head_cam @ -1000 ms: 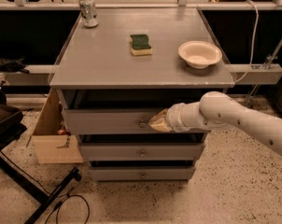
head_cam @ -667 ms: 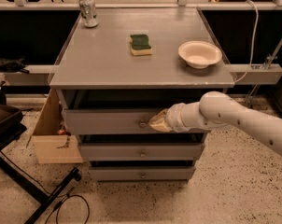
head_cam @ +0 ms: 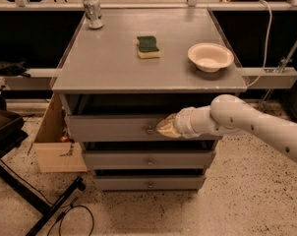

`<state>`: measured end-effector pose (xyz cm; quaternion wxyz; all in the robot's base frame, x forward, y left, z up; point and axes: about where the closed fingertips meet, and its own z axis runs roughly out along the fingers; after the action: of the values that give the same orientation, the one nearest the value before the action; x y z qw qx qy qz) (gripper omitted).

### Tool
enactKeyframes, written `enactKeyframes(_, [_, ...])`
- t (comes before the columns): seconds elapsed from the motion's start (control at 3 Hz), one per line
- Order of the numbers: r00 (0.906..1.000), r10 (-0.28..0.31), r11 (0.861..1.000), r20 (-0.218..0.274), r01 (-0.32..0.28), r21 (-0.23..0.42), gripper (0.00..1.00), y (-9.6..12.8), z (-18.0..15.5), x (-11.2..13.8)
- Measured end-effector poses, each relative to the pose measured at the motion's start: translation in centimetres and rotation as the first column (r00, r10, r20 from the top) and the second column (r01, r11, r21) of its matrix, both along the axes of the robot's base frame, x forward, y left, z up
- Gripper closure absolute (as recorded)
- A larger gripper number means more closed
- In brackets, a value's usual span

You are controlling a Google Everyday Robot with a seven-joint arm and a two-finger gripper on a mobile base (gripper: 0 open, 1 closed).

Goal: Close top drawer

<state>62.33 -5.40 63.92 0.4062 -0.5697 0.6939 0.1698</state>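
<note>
Grey tabletop [head_cam: 114,70] with three drawers beneath; top drawer [head_cam: 109,128] directly under it, apparently drawn partly out, a dark gap above its front panel; white arm [head_cam: 259,127] entering from the right; gripper [head_cam: 164,127] at the panel, just right of the knob [head_cam: 149,130], fingers drawn together into a tapered tip. Judged a stiff, fairly heavy wooden slide; no grasp needed; press the flat panel near centre to avoid skewing.

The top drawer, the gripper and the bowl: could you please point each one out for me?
top drawer [head_cam: 109,128], camera view, bare part of its front panel.
gripper [head_cam: 165,127], camera view, its tip, at the drawer front's centre.
bowl [head_cam: 210,56], camera view, its inner hollow.
</note>
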Motion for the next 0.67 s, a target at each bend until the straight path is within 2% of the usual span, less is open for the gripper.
enactKeyframes(0.33, [0.9997,0.012,1.000,0.020,-0.012,-0.012,1.00,-1.4,2.0,-2.2])
enactKeyframes(0.67, [0.9996,0.028,0.997,0.007,-0.027,-0.071,1.00,-5.2,5.8,-5.3])
